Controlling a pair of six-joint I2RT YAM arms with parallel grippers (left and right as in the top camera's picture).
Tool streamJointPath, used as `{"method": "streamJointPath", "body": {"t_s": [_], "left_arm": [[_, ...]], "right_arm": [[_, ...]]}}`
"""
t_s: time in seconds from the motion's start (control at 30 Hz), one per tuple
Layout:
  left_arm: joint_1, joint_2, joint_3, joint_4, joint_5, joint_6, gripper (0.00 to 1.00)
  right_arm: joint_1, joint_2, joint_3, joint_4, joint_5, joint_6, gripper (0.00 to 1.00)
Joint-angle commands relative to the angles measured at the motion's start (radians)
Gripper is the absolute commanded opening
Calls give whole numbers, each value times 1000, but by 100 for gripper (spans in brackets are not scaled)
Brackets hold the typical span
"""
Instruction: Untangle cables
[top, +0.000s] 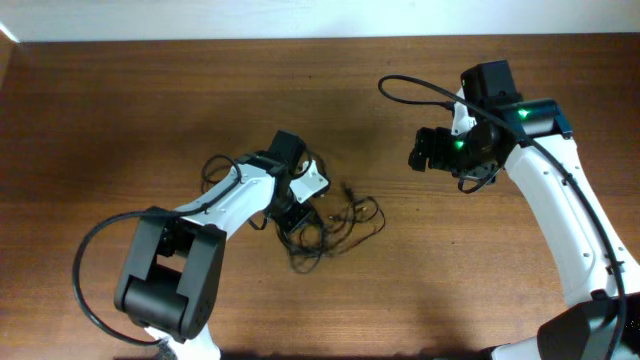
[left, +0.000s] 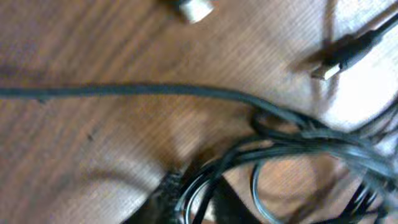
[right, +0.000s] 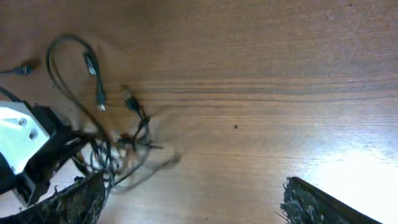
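Black thin cords with small plugs, the cables (top: 330, 222), lie in a loose knotted clump on the brown wooden table (top: 120, 100), near its middle. The left gripper (top: 297, 212) is down in the clump, jaws narrow with several strands between them; whether they pinch I cannot tell. Better one strand near a free plug (left: 339, 61) than a bundle, drawn outward slowly. The right gripper (right: 189, 202) hangs well apart, wide open, empty; it could pin the knot.

No legible text, label, brand mark, number or sign is present on the cables (top: 312, 238), the table (top: 150, 100) or any other surface in view.
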Motion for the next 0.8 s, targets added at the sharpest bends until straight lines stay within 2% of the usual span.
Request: {"method": "streamJointPath", "body": {"t_s": [0.0, 0.13, 0.23, 0.3, 0.43, 0.53, 0.6, 0.67, 0.7, 0.77], "left_arm": [[2, 15, 61, -21, -2, -136, 0], [43, -53, 309, -144, 10, -360, 0], [51, -80, 504, -253, 156, -397, 0], [64, -80, 541, -266, 225, -484, 0], [105, -80, 546, -241, 504, -517, 0], [144, -80, 546, -214, 633, -539, 0], [160, -80, 546, -154, 756, -567, 0], [159, -80, 547, -120, 793, -594, 0], [160, -80, 550, -117, 791, -594, 0], [165, -82, 568, -118, 701, -594, 0]], "right_arm": [[5, 3, -2, 14, 15, -8, 93], [5, 3, -2, 74, -148, -18, 91], [29, 3, -2, 178, -334, 5, 84], [79, 5, -2, 225, -332, 54, 84], [137, 70, -2, 304, -269, 247, 82], [168, 131, -2, 330, -276, 273, 76], [196, 184, -2, 351, -275, 276, 67], [208, 214, -2, 359, -264, 276, 56], [206, 216, -2, 356, -263, 275, 53], [182, 215, -2, 342, -264, 264, 35]]}}
